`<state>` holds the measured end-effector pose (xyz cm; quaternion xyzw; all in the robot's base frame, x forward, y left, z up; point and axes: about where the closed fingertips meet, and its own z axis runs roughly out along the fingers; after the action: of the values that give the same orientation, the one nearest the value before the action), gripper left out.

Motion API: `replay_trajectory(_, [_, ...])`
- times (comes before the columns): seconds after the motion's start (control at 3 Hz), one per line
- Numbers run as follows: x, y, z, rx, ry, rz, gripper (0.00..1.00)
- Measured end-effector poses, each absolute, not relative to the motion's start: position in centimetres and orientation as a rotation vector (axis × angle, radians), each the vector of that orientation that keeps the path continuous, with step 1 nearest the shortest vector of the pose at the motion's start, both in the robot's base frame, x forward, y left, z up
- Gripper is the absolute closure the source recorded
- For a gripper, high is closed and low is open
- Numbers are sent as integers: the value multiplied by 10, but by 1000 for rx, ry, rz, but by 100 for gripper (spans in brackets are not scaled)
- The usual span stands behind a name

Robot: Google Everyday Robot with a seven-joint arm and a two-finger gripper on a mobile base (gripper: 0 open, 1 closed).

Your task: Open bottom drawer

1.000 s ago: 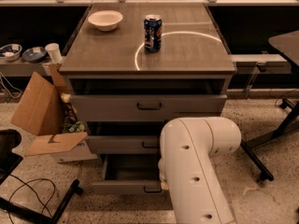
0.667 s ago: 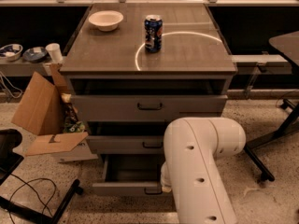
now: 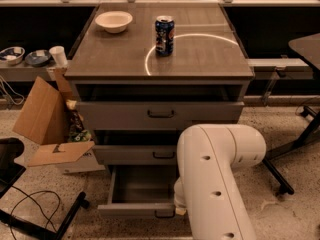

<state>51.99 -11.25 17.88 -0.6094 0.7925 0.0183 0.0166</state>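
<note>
The grey cabinet (image 3: 160,59) has three drawers. The bottom drawer (image 3: 131,210) stands pulled out toward me, and its plain grey tray (image 3: 142,185) shows inside. Its small dark bar handle (image 3: 164,215) sits at the right end of the visible front. My white arm (image 3: 215,179) reaches down in front of the cabinet's right half and covers the drawer's right side. My gripper (image 3: 178,209) is at the arm's lower end, right beside the handle, and is almost wholly hidden by the arm. The middle drawer (image 3: 135,155) and the top drawer (image 3: 160,115) each stick out a little.
A white bowl (image 3: 114,21) and a blue soda can (image 3: 164,35) stand on the cabinet top. An open cardboard box (image 3: 47,119) lies against the cabinet's left side. A black chair base (image 3: 45,219) with cables is at lower left. Dark table legs (image 3: 282,171) stand at right.
The bottom drawer has slid further out toward me. The arm has drawn back slightly to the right with it.
</note>
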Motion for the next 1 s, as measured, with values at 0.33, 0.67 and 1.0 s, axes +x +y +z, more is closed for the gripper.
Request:
replay_trajectory(0.33, [520,-111,181,-1894,2464,57,100])
replay_trajectory(0.67, [502,-119,179,-1884,2502,71,100])
replay_trajectory(1.0, [505,-122,183,-1866,2508,56,100])
